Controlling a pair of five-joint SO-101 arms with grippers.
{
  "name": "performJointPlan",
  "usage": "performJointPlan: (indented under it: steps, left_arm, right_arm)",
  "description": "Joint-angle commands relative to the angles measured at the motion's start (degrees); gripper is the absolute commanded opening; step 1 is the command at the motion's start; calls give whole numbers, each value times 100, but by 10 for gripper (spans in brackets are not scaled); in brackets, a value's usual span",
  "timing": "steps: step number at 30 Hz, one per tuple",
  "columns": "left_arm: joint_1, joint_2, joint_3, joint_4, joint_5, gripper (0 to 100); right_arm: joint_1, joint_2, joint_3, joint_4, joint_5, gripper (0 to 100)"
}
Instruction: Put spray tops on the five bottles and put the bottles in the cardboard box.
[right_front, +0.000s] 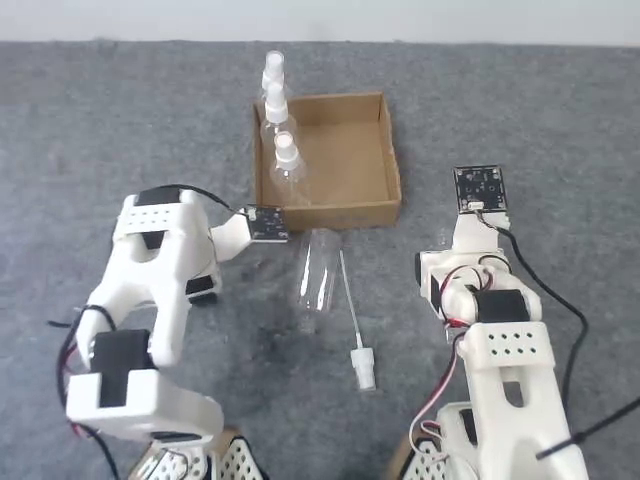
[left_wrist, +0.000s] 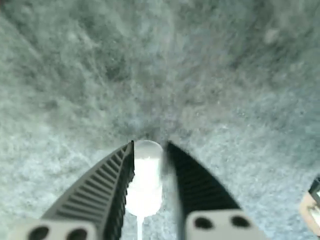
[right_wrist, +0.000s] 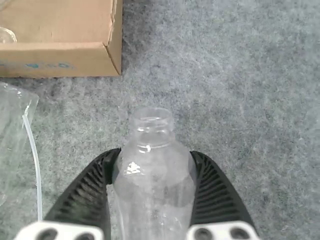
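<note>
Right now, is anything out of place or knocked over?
A topless bottle lies on its side in front of the box, a loose spray top beside it. Nothing looks spilled or broken.

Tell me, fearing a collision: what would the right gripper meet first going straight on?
Likely only the grey carpeted tabletop; the brown cardboard box sits aside from the line of the right gripper, though depth is unclear.
</note>
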Motion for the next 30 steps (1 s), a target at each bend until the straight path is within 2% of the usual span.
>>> performJointPlan:
  steps: [1,7,12,18,24,30]
  left_arm:
    - [-193,-62,-207,62,114,201]
    - [-536,0,-585,88,114,206]
    - [-519,18,-470,62,88,204]
    - [-519,18,4,-633,114,203]
    - [-536,18,163,-703,114,201]
    - [-501,290,110,-677,123,116]
  right_arm:
    - [84,-198,-79,-154,88,9]
    - [84,-198,-79,-154,88,9]
    - [84,-198,-79,-154,88,9]
    - [84,-198,-79,-145,88,9]
    - [84,-198,-79,-145,88,9]
    - [84,-198,-79,-136,88,8]
